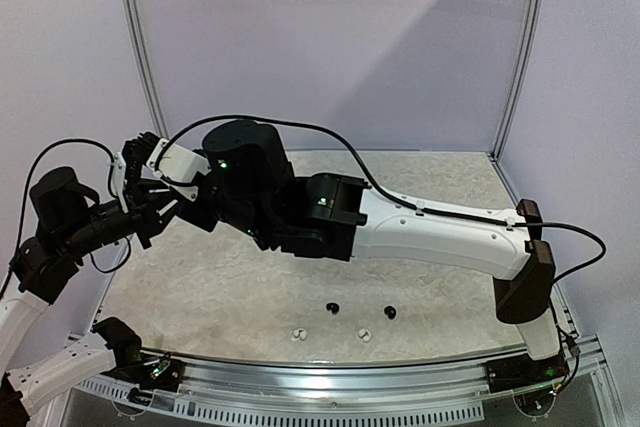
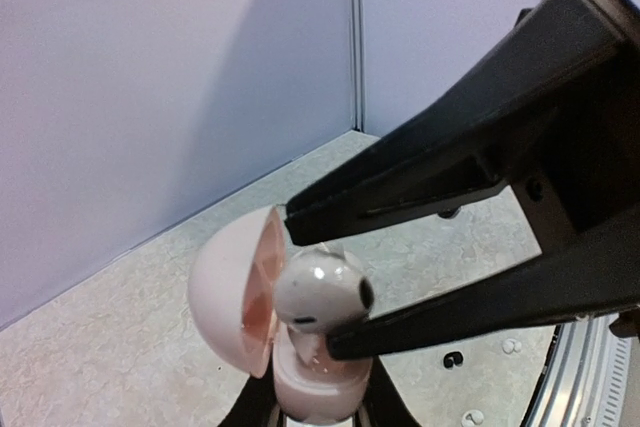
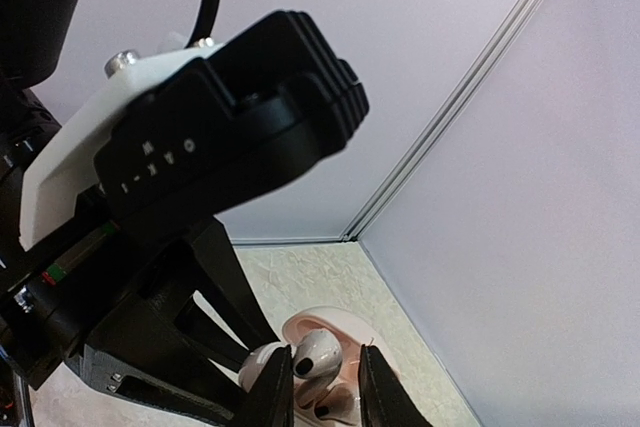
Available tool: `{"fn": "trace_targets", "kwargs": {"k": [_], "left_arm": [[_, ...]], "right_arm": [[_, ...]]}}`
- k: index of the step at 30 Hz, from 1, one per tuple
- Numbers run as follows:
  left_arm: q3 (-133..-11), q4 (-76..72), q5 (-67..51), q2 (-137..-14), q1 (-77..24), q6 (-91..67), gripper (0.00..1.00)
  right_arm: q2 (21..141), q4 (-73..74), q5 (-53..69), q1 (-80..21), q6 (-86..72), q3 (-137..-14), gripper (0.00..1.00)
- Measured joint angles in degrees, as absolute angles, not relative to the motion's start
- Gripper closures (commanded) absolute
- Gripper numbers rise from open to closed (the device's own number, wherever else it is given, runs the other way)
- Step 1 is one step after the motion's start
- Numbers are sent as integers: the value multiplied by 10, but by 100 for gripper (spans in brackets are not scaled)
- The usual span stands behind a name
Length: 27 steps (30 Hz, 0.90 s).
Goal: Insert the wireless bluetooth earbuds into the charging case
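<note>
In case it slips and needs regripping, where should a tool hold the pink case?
Pinch the case by its lower half, across its sides, coming from its closed end, as the left tool does now. Its lid stands open to one side and the earbud hangs over the mouth, so both must stay clear.

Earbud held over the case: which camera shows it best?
Left wrist: the white earbud sits large and clear above the open pink case. Right wrist shows it small between jaws; top external hides it behind the arms.
</note>
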State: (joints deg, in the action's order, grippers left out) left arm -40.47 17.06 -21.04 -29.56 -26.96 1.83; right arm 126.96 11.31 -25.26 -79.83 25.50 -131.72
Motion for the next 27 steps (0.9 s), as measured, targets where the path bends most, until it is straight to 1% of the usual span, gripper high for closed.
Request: {"fn": "trace_targets", "kwargs": {"k": [27], "left_arm": [[-420,180,-203,-313,-270,-5,100]], "right_arm": [[1273,109,-263,-797,242,-1317,76]]}}
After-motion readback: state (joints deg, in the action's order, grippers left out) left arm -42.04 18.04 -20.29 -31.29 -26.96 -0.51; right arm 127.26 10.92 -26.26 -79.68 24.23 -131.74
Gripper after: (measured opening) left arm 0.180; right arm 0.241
